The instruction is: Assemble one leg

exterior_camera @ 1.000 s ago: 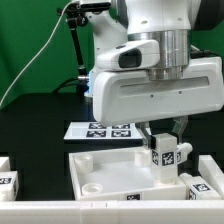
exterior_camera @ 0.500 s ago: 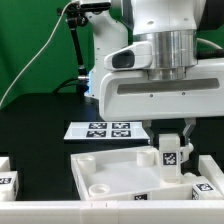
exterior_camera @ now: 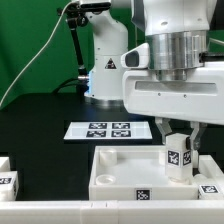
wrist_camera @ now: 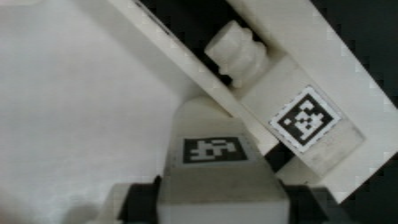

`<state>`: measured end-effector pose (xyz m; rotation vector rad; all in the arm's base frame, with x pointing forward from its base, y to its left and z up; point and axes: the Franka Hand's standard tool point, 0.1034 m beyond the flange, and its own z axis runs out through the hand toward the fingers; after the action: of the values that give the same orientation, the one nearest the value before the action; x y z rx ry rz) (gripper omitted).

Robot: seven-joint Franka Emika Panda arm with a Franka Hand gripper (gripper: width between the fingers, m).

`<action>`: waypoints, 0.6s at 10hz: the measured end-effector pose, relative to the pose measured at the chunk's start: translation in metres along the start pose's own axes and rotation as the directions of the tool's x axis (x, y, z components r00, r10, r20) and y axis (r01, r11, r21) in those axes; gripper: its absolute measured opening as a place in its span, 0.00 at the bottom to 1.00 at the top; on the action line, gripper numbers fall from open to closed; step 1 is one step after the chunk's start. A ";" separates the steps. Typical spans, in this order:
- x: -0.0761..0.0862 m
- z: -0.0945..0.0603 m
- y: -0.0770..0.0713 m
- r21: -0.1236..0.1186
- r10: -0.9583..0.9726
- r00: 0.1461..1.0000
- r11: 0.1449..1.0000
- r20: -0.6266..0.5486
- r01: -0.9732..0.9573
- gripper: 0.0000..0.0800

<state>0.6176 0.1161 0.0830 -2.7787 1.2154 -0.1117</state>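
Observation:
My gripper (exterior_camera: 179, 148) is shut on a leg (exterior_camera: 178, 163), a small white post with a black-and-white tag. It holds the leg upright over the right part of the large white tabletop (exterior_camera: 120, 175), at or just above its surface; contact cannot be told. In the wrist view the leg (wrist_camera: 222, 172) fills the gap between the dark fingers (wrist_camera: 146, 200) of the gripper (wrist_camera: 217, 208), with its tag facing the camera. The tabletop's tagged rim (wrist_camera: 306, 116) runs diagonally beyond it.
The marker board (exterior_camera: 108, 129) lies on the black table behind the tabletop. Another leg (exterior_camera: 8, 181) lies at the exterior view's left edge and one more (exterior_camera: 210, 190) at the lower right. A white rail (exterior_camera: 60, 209) runs along the front.
The gripper has moved toward the exterior view's right with the leg in it. The tabletop has also shifted right. The marker board has stayed put.

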 end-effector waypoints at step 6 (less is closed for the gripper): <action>0.000 0.000 -0.001 0.014 -0.239 0.971 0.971 -0.001 0.239 0.81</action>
<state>0.6186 0.1169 0.0832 -2.9002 0.8707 -0.1377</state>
